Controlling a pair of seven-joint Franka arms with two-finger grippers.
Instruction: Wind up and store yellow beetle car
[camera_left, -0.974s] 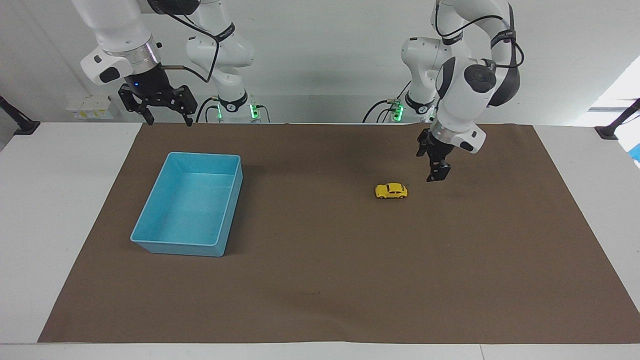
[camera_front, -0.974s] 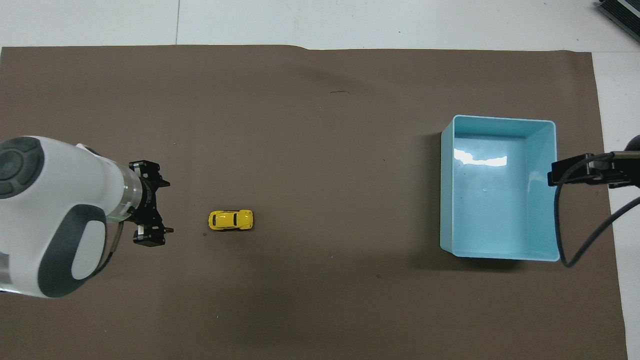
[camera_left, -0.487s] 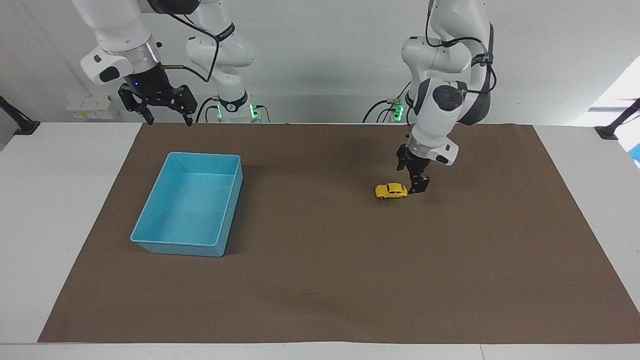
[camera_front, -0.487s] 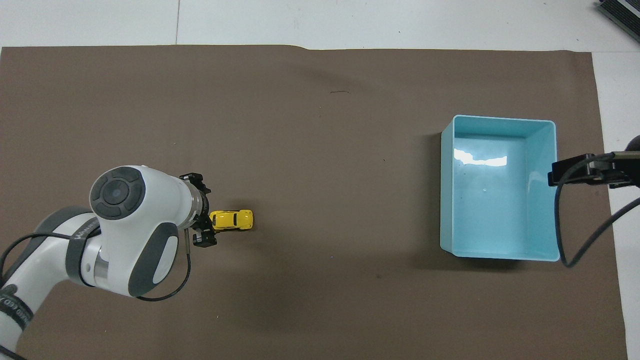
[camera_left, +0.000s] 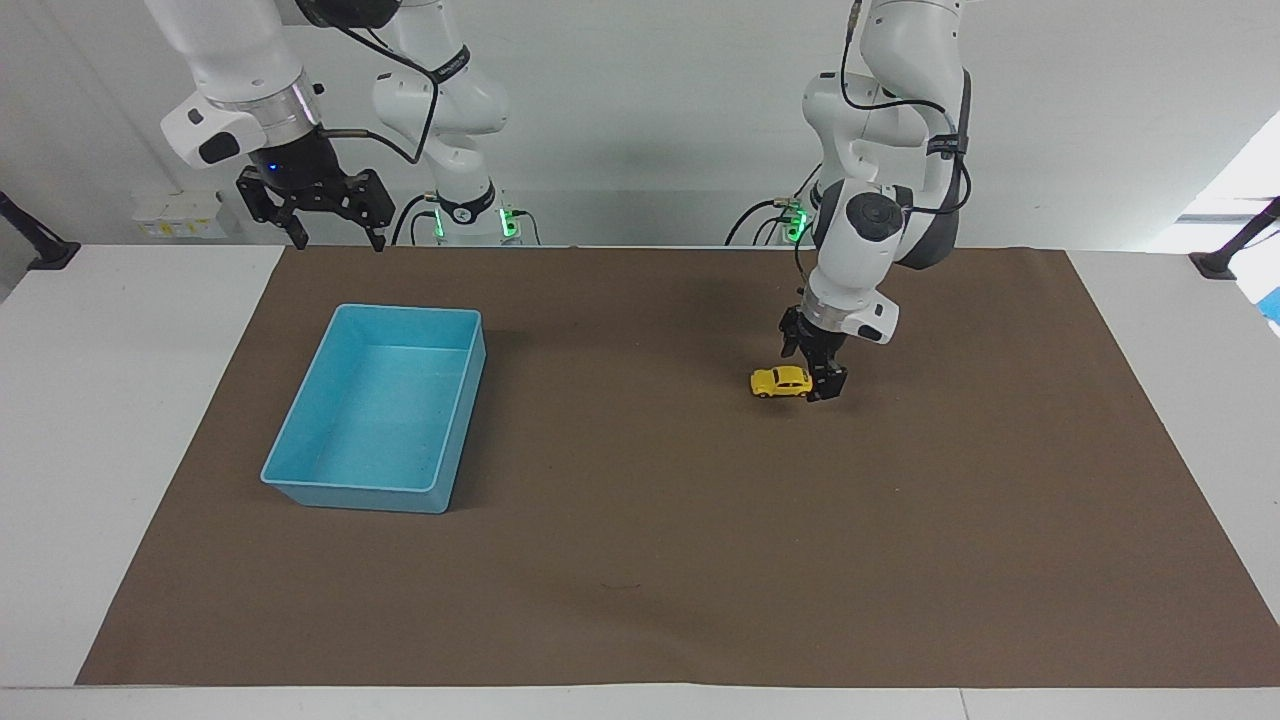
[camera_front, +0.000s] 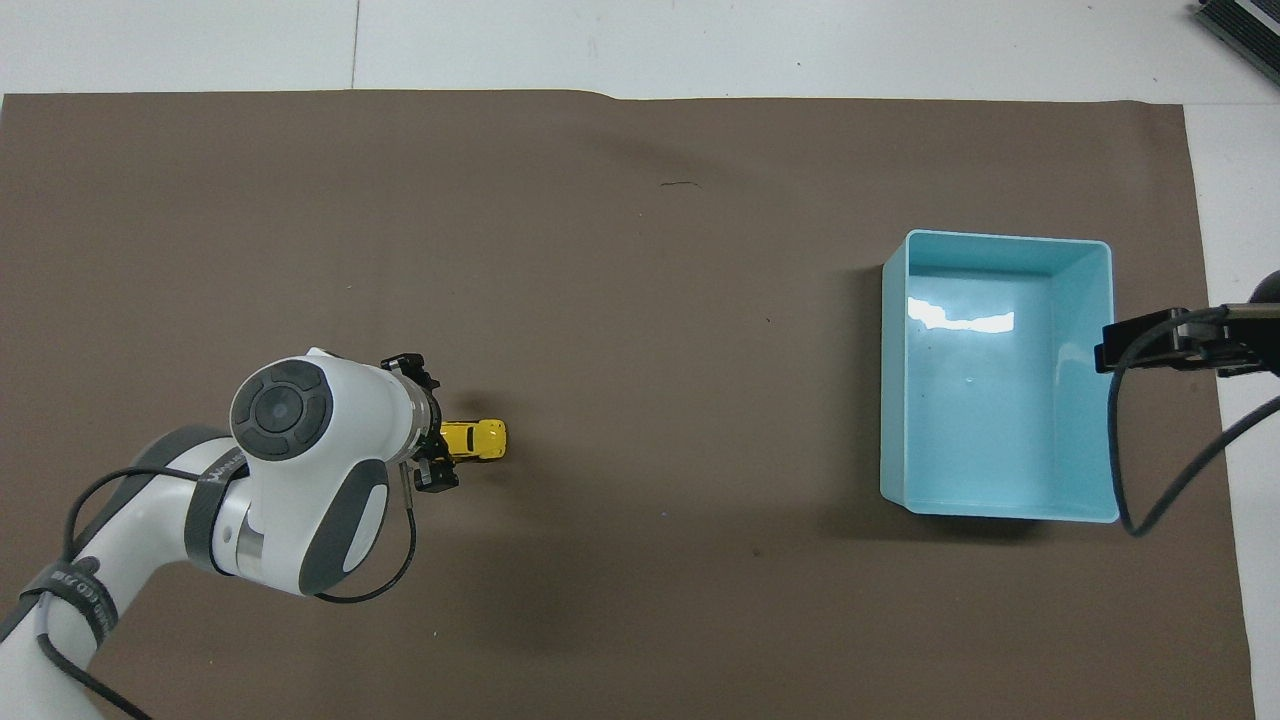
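Left fingers (camera_left: 816, 378) spread astride yellow beetle car (camera_left: 780, 382); right fingers (camera_left: 333, 236) released, waiting

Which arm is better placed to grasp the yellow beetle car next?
Left. The left gripper is down at the end of the yellow beetle car toward the left arm's end of the table, its jaws open around that end. The right gripper waits raised at the table edge near the blue bin.
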